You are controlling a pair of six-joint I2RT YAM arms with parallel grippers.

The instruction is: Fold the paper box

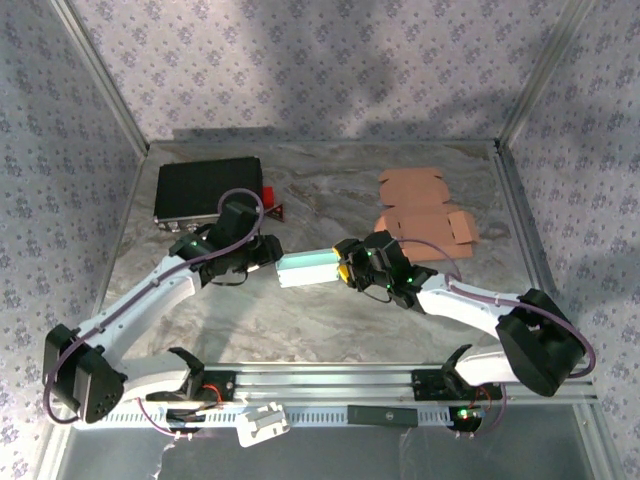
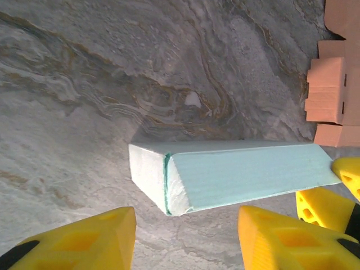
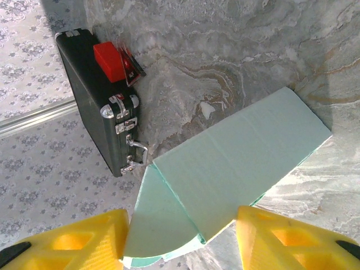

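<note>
Before the left end effector lies the paper box, seemingly untouched.

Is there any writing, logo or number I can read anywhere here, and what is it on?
None can be read.
The mint paper box, black case, red block and brown cardboard blanks show no print.
Any marking on the black bar at the near rail is too small to read.

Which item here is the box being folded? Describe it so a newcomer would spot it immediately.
On the marbled table, look to the middle. There lies a long pale green box, already folded into a raised shape. Its neighbours differ: the brown cardboard blanks far right lie unfolded, and the black case sits far left.
</note>
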